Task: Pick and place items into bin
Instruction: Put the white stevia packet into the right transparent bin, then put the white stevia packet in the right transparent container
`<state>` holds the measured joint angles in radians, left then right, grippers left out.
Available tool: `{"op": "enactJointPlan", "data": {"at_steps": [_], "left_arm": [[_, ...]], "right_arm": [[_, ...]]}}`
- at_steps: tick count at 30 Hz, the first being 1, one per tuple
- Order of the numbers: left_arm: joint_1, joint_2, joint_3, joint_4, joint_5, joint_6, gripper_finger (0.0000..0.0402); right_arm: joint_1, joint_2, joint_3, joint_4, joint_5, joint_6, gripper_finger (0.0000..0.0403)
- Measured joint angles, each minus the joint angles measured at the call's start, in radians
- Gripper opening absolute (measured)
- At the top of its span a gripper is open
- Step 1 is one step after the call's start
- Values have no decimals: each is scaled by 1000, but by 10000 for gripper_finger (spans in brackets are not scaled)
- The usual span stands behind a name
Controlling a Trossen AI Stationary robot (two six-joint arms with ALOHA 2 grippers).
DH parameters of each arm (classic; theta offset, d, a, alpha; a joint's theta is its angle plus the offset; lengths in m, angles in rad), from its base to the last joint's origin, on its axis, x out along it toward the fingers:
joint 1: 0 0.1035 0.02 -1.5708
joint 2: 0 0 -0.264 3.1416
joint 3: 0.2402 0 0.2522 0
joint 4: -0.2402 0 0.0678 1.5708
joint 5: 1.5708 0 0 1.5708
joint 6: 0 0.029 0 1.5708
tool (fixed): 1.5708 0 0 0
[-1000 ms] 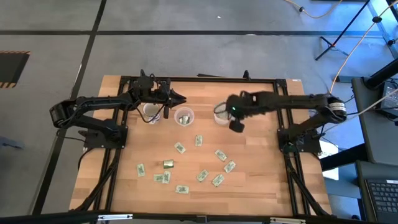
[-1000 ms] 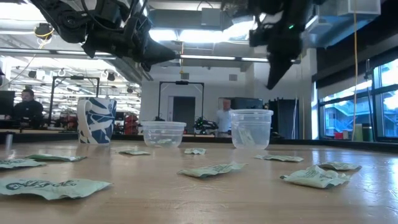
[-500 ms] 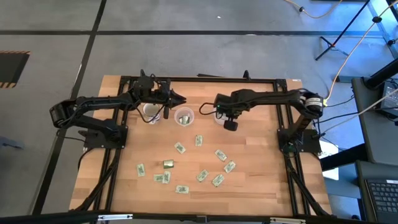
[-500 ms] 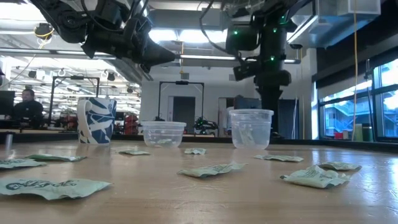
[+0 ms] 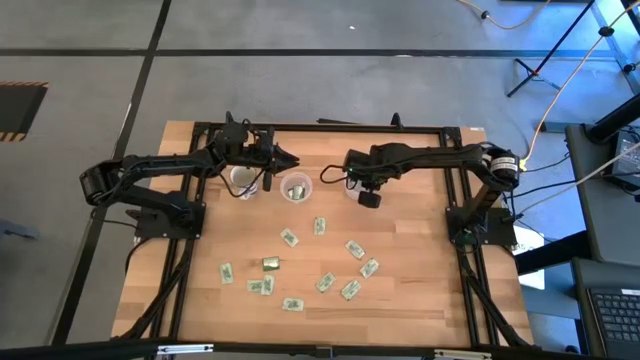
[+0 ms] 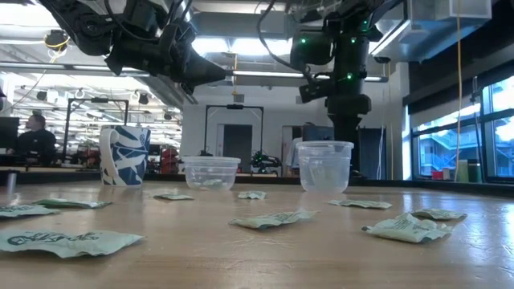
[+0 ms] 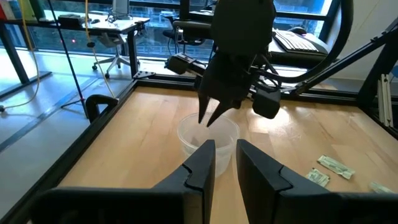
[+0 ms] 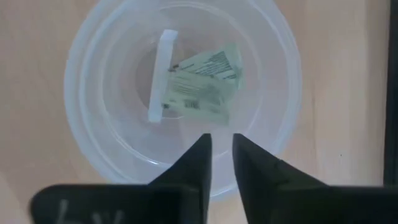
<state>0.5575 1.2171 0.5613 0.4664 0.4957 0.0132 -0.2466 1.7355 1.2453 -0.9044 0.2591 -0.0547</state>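
Several small pale-green-and-white packets [image 5: 325, 282] and one olive-gold packet [image 5: 270, 264] lie flat and scattered on the near half of the wooden table. My right gripper [image 8: 222, 144] points straight down over a clear plastic cup [image 5: 353, 186], narrowly open and holding nothing. That cup [image 8: 180, 93] holds a few packets [image 8: 202, 84] on its bottom. My left gripper [image 7: 225, 148] waits in the air between a blue-patterned mug [image 5: 242, 180] and a second clear cup [image 5: 295, 187], fingers narrowly apart and empty.
The mug [image 6: 124, 155], the low clear cup [image 6: 211, 172] and the taller clear cup [image 6: 324, 166] stand in a row on the far half of the table. A black frame [image 5: 330, 128] runs around the table. Both arm bases sit at the left and right edges. A person sits in the room behind.
My right arm has moved down, lowering its gripper over the taller clear cup and turning it from tilted to pointing straight down. It has held almost still for the last half second. The packets on the table have not moved.
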Motion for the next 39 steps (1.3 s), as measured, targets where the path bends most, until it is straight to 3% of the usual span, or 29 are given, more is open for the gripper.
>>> {"op": "enactJointPlan", "data": {"at_steps": [8,18,21,29,39], "left_arm": [[0,0,0,0,0,0,61],[0,0,0,0,0,0,61],[0,0,0,0,0,0,61],[0,0,0,-1,0,0,61],[0,0,0,-2,0,0,61]], "right_arm": [[35,-9,126,-195,3,69,114],[177,-106,220,-134,1,48,116],[218,-118,191,-67,-10,46,116],[319,-114,19,168,-203,19,116],[391,-115,-232,450,-215,17,116]]}}
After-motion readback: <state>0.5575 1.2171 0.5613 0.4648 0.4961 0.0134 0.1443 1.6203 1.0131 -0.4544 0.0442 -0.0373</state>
